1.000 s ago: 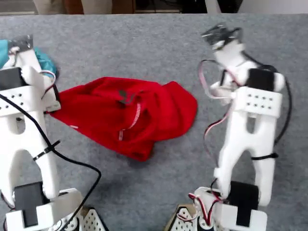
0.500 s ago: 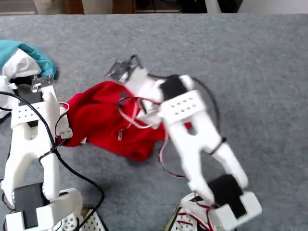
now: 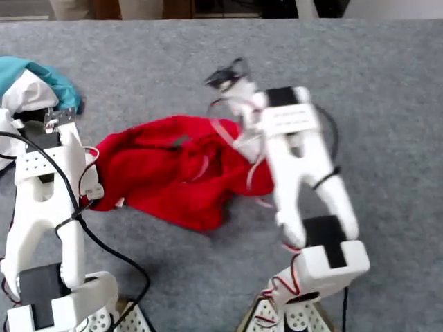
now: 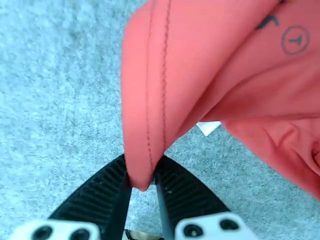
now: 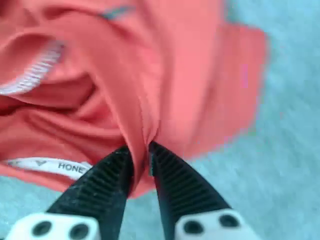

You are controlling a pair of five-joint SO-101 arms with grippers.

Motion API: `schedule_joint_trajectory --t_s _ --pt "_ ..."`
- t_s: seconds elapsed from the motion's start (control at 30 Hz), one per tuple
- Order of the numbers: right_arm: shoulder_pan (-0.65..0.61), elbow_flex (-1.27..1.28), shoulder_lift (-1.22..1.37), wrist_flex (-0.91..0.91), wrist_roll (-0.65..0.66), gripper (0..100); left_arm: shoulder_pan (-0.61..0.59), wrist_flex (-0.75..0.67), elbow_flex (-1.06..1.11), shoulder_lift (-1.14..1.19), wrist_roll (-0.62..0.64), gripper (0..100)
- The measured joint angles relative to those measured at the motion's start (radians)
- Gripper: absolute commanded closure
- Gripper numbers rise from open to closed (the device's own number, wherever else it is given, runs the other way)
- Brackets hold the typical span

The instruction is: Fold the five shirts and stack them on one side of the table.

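While both arms have a grip on it, the red shirt (image 3: 173, 180) lies crumpled in the middle of the grey table (image 3: 360, 83), bunched and rumpled, nowhere near flat. The left gripper (image 4: 142, 182) is closed tight on a stitched hem, with the cloth edge pinched between its ribbed black pads (image 4: 107, 187) and draping away from there. Over to the right gripper (image 5: 141, 155): narrow as well, clamped on a raised fold in the body of the shirt, just beside a white neck label (image 5: 50, 165).

Handling? By the look of it, this is thin, light, floppy knit. It sags and creases wherever it isn't held, so it won't keep a shape by itself, and a pinch on a loose fold may slide or drag extra layers along. My call: the seams, hem corners and shoulders are the places to hold, since the doubled stitching there gives the pads something firmer to bite.

Now the count. One red shirt out in play. At the far left edge sits a heap showing one teal garment (image 3: 59, 83) and one white garment (image 3: 24, 93) touching it. That makes three pieces I can pick out; whether more lie in that heap, I cannot tell. Two arms, two grippers, both on the red one.
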Motion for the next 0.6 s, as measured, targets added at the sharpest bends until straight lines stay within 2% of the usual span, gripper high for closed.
schedule_joint_trajectory --t_s 0.2,0.33,0.5,0.6 --pt "0.204 -0.017 -0.031 0.127 0.158 98.6 0.0 0.0 0.0 0.0 0.0 98" --pt "0.344 0.086 -0.077 0.143 0.29 98.6 0.0 0.0 0.0 0.0 0.0 98" --pt "0.511 0.241 -0.091 0.009 0.476 97.9 0.0 -0.011 0.0 0.0 0.0 98" --pt "0.577 0.299 -0.091 -0.104 0.578 89.9 0.0 -0.015 -0.003 0.0 0.0 98"
